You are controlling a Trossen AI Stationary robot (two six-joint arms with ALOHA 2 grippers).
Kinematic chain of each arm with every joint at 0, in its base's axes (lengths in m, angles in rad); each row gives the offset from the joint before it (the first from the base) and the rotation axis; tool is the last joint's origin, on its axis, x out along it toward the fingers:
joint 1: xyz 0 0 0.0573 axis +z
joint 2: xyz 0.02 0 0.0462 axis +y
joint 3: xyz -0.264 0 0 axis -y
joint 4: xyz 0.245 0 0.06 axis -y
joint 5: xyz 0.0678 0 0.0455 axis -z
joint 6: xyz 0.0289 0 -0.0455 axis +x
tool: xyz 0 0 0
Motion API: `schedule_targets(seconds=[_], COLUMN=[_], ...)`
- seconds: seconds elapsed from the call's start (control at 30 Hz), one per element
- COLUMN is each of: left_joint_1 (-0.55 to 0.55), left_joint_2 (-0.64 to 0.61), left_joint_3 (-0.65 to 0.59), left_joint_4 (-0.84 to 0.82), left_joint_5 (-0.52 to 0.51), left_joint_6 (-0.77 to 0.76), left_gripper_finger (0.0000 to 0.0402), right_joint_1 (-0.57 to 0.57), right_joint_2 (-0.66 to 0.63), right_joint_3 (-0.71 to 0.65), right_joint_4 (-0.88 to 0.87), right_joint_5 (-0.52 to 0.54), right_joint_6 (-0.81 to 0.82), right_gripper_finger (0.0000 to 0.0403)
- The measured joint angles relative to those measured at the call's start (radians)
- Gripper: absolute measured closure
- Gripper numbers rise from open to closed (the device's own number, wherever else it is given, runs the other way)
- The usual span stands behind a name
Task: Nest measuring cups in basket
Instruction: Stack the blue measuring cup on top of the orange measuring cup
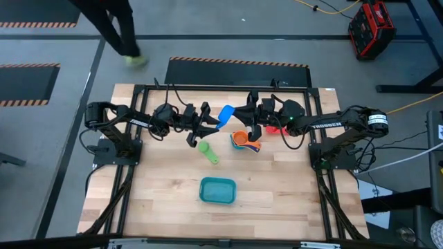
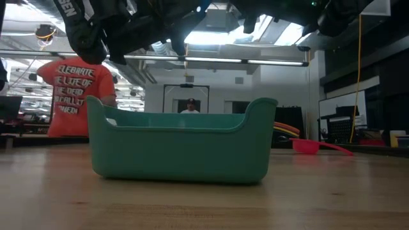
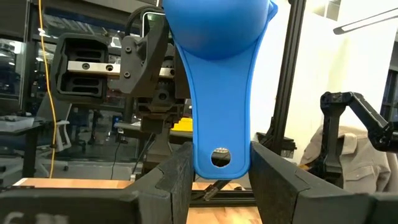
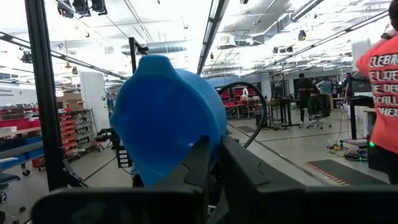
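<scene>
Blue cup [image 3: 214, 74] fills both wrist views, held up in the air between the two arms, well above the table [image 1: 277, 207]. Left hand [image 3: 217, 171] has its fingers on either side of the flat handle end, touching it, part open around it. Right hand [image 4: 214, 158] has its fingers pinched nearly together on the rim of the same cup's bowl, so it looks like a mid-air handover with both hands on one cup.

Risk: if one hand pulls before the other lets go, the cup twists or pops out and drops. The rim pinch is thin, so slip seems likely there.

Basket [image 1: 218, 190] sits near the front of the table, nothing in it as far as I can tell. Green cup [image 1: 208, 151] lies alone between basket and arms; stacked cups [image 1: 246, 142], orange innermost, lie under the right arm, red cup [image 1: 275, 129] just beyond.
</scene>
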Motion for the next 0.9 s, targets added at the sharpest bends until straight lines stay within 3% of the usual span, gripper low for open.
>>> schedule_targets(seconds=[0.17, 0.9], left_joint_1=[0.000, 0.000], left_joint_2=[0.000, 0.000], left_joint_3=[0.000, 0.000], left_joint_4=[0.000, 0.000], left_joint_5=[0.001, -0.012], left_joint_6=[0.005, -0.012], left_gripper_finger=[0.0267, 0.0261], right_joint_1=[0.000, -0.001], right_joint_2=[-0.001, -0.003], right_joint_3=[0.000, 0.000], right_joint_4=[0.000, 0.001], right_joint_5=[-0.001, 0.001], right_joint_6=[0.003, -0.001], right_gripper_finger=[0.0393, 0.0401])
